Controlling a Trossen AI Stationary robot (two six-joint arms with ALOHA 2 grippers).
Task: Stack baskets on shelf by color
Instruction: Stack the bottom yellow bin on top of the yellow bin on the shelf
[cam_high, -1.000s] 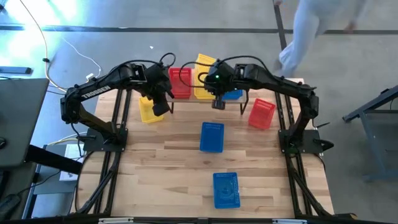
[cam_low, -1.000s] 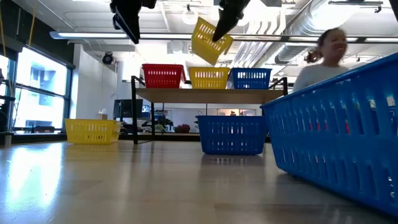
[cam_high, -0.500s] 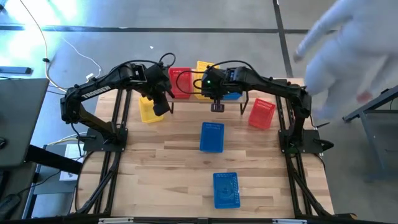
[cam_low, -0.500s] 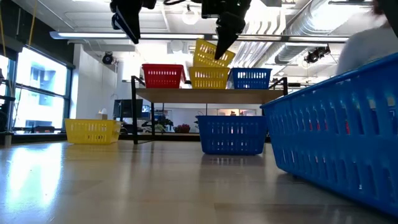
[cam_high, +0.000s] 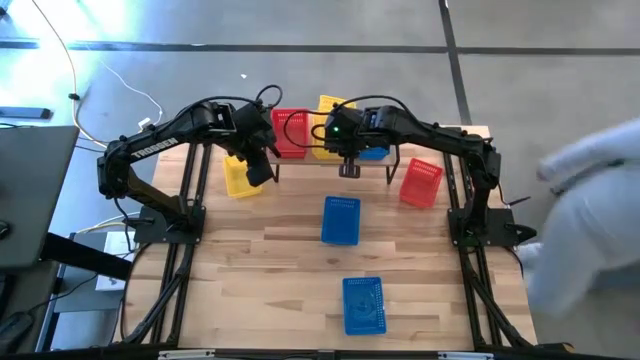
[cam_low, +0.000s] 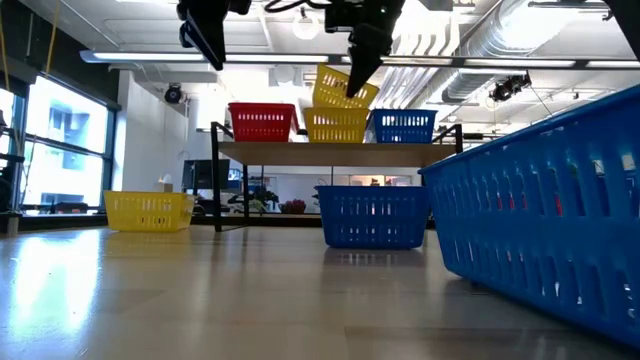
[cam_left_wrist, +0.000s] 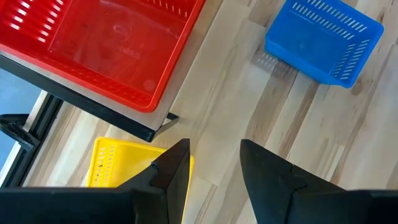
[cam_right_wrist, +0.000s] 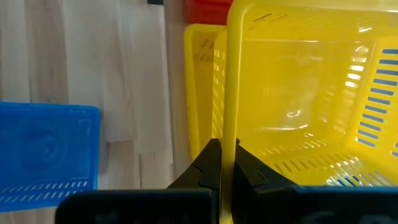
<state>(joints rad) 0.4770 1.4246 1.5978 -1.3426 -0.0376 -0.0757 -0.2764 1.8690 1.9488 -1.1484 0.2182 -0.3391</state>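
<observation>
The light-wood shelf (cam_low: 330, 153) carries a red basket (cam_low: 262, 122), a yellow one (cam_low: 335, 125) and a blue one (cam_low: 403, 126) in a row. My right gripper (cam_low: 357, 72) is shut on a second yellow basket (cam_low: 340, 85), tilted above the shelf's yellow one. My left gripper (cam_left_wrist: 214, 163) hangs open over the shelf's left front corner, empty. On the table stand a yellow basket (cam_high: 238, 176), a red one (cam_high: 421, 184) and two blue ones (cam_high: 340, 220) (cam_high: 363, 304). My right gripper pinches the held yellow basket's near short wall at its rim (cam_right_wrist: 231, 134), one finger inside and one outside. The fingers come from above, pointing down. The basket is tilted, its left end higher, and its bottom dips into the shelf's yellow basket (cam_right_wrist: 198, 93).
A person's white sleeve (cam_high: 590, 220) shows blurred beyond the table's right edge. The near blue basket (cam_low: 540, 210) fills the low view's right side. Bare tabletop (cam_high: 250, 270) lies left of the two blue baskets.
My right gripper has moved down, still shut. The yellow basket it holds, lifted clear of the shelf a second ago, now sits lower with its bottom in the shelf's yellow basket. The person has moved along the table's right side.
</observation>
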